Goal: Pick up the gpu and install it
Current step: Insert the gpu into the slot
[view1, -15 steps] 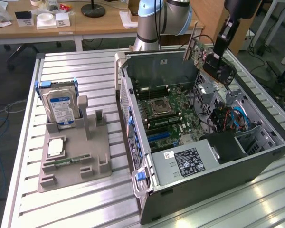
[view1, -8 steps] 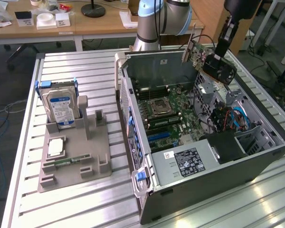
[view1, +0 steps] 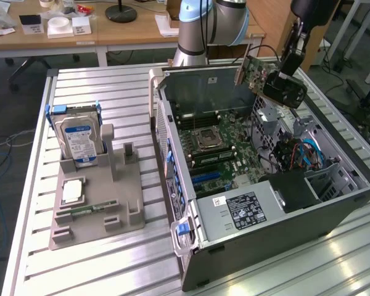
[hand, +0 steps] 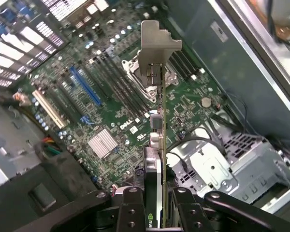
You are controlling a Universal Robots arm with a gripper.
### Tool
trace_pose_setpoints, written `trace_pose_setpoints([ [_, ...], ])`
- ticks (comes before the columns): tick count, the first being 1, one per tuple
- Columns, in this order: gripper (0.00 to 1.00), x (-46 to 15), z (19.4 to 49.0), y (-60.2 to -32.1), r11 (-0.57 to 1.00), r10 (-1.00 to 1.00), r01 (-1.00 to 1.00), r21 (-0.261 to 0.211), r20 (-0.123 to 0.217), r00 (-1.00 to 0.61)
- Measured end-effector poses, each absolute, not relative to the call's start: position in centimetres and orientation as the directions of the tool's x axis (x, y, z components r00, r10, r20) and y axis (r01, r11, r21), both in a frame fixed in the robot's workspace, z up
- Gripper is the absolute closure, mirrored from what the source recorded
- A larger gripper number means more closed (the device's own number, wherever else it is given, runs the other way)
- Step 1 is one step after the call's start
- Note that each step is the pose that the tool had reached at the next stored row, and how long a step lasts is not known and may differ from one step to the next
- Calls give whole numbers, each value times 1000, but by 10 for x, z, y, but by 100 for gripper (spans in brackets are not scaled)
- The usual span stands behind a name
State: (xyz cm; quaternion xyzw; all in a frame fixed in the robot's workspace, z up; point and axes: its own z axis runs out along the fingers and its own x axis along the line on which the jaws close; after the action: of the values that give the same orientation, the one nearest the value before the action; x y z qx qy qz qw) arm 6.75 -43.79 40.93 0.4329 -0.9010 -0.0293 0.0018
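Gripper (hand: 157, 205) is closed on the gpu (hand: 156, 140): a finger (hand: 130, 208) sits on each face and the card is clamped edge-on between them. The gpu is off the table and fully carried. In the exterior view it (view1: 256, 71) hangs from the gripper (view1: 279, 79) above the far corner of the open case (view1: 265, 228), on the exterior view's right, clear of the motherboard (view1: 234, 160). The long axis runs out from my fingers to the silver bracket (hand: 154, 43), which is the end farthest from me. In the wrist view the bracket sits over the CPU socket (hand: 135, 72), and the bottom edge faces the board (hand: 111, 121). Key relation: the blue slot (hand: 84, 87) is not under the card. In the exterior view it (view1: 206, 179) lies lower and toward the exterior view's left of the gpu. The slot's long axis also appears skewed to the card's, not parallel, in the wrist view. My judgement: the card is neither seated nor aligned, offset sideways and in yaw, with open height between its edge and the board.
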Motion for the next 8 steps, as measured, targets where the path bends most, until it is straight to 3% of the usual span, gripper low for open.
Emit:
trace_pose_setpoints([
  [8,73,67,408,-438,514,-856,-856,53,-21,-516],
])
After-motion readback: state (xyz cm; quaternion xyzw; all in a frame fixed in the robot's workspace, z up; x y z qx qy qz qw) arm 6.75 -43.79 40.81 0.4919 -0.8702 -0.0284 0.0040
